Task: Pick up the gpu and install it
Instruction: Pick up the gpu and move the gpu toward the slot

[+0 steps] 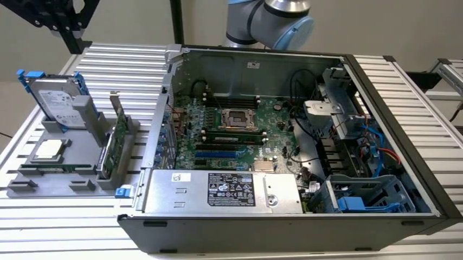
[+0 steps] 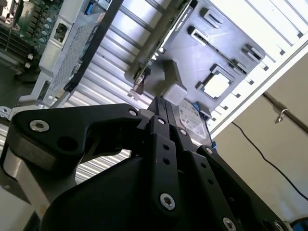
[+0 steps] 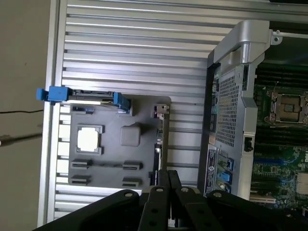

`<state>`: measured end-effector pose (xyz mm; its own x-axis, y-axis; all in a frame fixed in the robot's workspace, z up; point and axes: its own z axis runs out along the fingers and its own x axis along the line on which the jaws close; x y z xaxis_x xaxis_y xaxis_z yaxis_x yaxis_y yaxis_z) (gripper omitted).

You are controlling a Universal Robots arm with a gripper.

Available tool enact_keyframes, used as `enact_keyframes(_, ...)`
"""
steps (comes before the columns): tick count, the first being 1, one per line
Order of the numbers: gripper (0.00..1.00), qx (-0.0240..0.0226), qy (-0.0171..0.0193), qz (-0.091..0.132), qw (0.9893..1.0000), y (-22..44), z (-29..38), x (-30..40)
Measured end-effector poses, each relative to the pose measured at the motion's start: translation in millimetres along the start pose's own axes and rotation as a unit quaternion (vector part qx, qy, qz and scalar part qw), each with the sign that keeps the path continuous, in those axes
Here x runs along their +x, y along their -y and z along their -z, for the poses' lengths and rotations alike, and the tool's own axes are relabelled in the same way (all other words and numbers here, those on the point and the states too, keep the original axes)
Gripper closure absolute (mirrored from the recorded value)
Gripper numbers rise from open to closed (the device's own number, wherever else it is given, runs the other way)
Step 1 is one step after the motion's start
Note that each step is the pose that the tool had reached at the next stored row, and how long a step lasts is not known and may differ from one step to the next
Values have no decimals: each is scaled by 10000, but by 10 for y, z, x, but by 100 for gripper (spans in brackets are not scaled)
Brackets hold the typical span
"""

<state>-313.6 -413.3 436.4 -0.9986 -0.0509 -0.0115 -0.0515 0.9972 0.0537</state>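
Standing gpu (image 1: 108, 149) upright in tray (image 1: 43, 187); both wrist views: jaws pressed together.

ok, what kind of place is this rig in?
Probably a robotics lab bench for PC assembly: an open computer case lies on a slatted aluminium table, a grey fixture tray beside it holds the gpu and a hard drive upright, and a robot arm stands behind.

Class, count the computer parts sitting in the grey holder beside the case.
4: hard drive upright at the far end; processor chip flat in the middle; gpu on edge beside the case; memory stick on edge near the front. Others may be hidden.
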Motion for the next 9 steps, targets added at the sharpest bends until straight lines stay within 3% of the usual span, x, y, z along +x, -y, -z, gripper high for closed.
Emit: enact_keyframes(9, 100, 0, 1, -1, 10000, 0, -1, 0)
